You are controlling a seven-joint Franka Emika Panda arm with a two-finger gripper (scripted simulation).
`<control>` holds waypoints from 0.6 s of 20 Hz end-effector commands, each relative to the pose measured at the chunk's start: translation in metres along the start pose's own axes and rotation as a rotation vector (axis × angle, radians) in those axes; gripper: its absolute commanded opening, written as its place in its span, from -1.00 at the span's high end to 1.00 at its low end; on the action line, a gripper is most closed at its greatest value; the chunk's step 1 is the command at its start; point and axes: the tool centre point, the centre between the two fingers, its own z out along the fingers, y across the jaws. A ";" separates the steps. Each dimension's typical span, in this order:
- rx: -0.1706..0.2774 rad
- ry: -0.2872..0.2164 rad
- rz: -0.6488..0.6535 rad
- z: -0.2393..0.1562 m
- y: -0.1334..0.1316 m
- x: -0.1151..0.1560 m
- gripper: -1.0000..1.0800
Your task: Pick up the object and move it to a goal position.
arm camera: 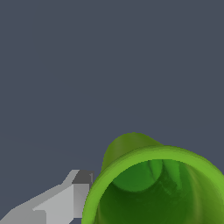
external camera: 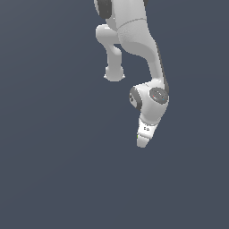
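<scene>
The object [arm camera: 157, 192] is a bright green cup with a hollow top. It fills the near part of the wrist view, its open mouth facing the camera. One grey finger [arm camera: 78, 194] of my gripper lies against the cup's outer wall; the cup hides the other finger. In the exterior view the white gripper [external camera: 142, 142] points down at the end of the arm, and its body covers the cup almost entirely. The gripper appears shut on the object.
A plain dark grey-blue surface [external camera: 53, 170] surrounds the arm in both views. The arm's white links [external camera: 134, 36] reach down from the top of the exterior view. No other objects show.
</scene>
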 end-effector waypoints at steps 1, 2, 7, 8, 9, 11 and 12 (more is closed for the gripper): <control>-0.001 0.001 -0.001 -0.001 -0.022 0.014 1.00; -0.001 0.001 -0.001 -0.002 -0.030 0.020 1.00; -0.001 0.001 -0.001 -0.003 -0.065 0.043 1.00; -0.001 0.001 -0.001 -0.003 -0.070 0.046 1.00; -0.001 0.001 -0.001 -0.003 -0.074 0.050 1.00; -0.001 0.001 -0.001 -0.003 -0.081 0.054 1.00; -0.001 0.001 -0.001 -0.003 -0.084 0.056 1.00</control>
